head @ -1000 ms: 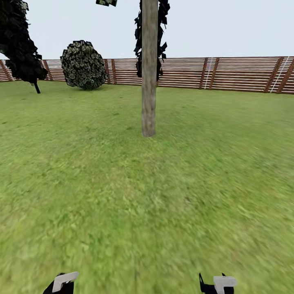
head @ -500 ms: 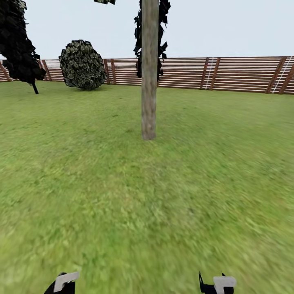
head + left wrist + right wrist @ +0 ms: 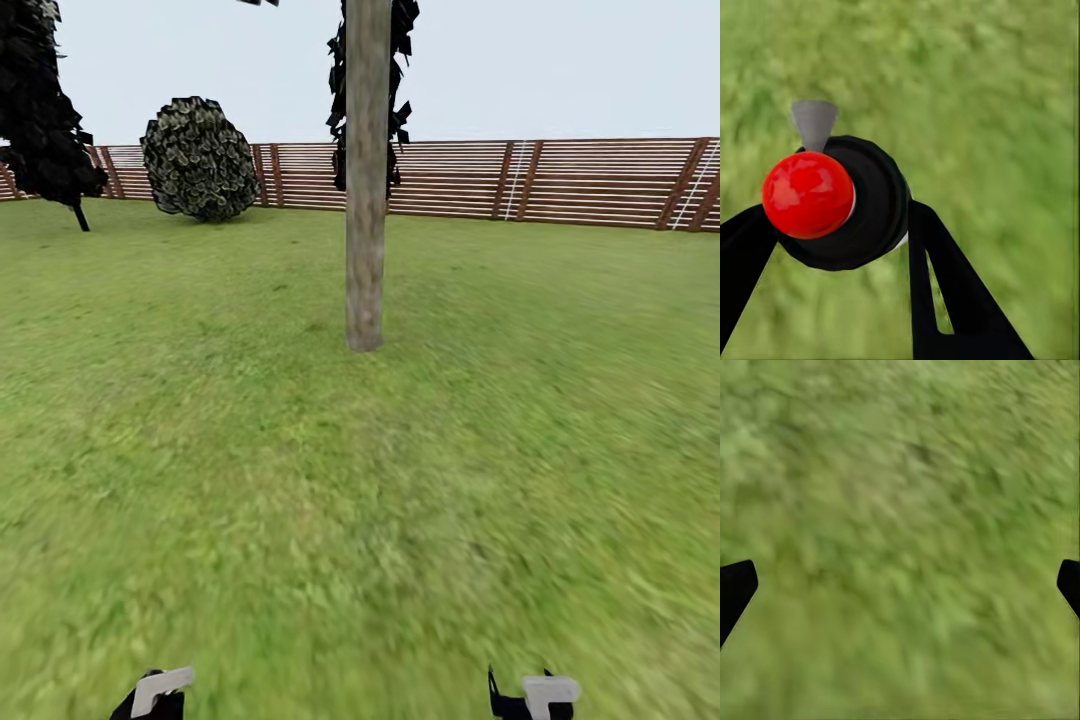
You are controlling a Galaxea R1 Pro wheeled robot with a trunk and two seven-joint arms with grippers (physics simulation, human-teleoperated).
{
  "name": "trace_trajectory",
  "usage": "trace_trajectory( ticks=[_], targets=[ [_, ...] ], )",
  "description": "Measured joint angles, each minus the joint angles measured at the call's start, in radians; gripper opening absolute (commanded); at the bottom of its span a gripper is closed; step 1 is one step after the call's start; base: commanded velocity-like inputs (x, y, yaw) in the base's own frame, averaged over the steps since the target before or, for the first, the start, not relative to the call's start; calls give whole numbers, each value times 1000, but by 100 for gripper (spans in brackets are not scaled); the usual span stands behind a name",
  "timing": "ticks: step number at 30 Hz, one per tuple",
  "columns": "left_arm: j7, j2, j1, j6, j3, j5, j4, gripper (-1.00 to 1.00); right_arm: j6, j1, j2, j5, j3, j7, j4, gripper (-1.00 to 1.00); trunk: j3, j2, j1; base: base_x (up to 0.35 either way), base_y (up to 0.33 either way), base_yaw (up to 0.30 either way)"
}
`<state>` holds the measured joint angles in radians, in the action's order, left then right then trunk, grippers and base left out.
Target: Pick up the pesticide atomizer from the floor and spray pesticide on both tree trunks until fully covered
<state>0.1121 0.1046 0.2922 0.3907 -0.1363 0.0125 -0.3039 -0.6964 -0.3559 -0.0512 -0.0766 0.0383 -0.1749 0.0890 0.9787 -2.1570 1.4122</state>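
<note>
In the left wrist view the pesticide atomizer (image 3: 874,206), a round black body with a glossy red ball and a grey nozzle, sits between the black fingers of my left gripper (image 3: 840,221), which is shut on it above the grass. My right gripper (image 3: 900,585) is open, its two fingertips far apart over bare lawn. One tree trunk (image 3: 365,200), thick and mottled beige-grey, rises straight ahead in the middle of the head view, a few metres off. Both wrists, left (image 3: 155,692) and right (image 3: 532,694), peek in at the near edge of that view.
Green lawn (image 3: 360,500) stretches from me to a brown slatted fence (image 3: 560,182) across the back. A round dark bush (image 3: 200,158) stands at the back left, and a black-foliaged tree with a thin stem (image 3: 45,110) at the far left.
The whole head view has shifted: the trunk's base sits lower and the tree looks slightly nearer, so the camera has moved forward. The arms hold the same pose.
</note>
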Motion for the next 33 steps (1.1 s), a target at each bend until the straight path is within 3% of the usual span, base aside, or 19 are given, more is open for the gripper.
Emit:
trace_trajectory(
  ticks=[25, 33],
  targets=[
    [0, 7, 1, -1, -1, 0, -2, -100, 0, 0, -1, 1, 0, 0, 1, 100, 0, 0, 0, 339, 0, 0],
    [0, 7, 1, -1, 0, 0, 0, -100, 0, 0, 0, 1, 0, 0, 1, 100, -1, 0, 0, 339, 0, -152]
  ],
)
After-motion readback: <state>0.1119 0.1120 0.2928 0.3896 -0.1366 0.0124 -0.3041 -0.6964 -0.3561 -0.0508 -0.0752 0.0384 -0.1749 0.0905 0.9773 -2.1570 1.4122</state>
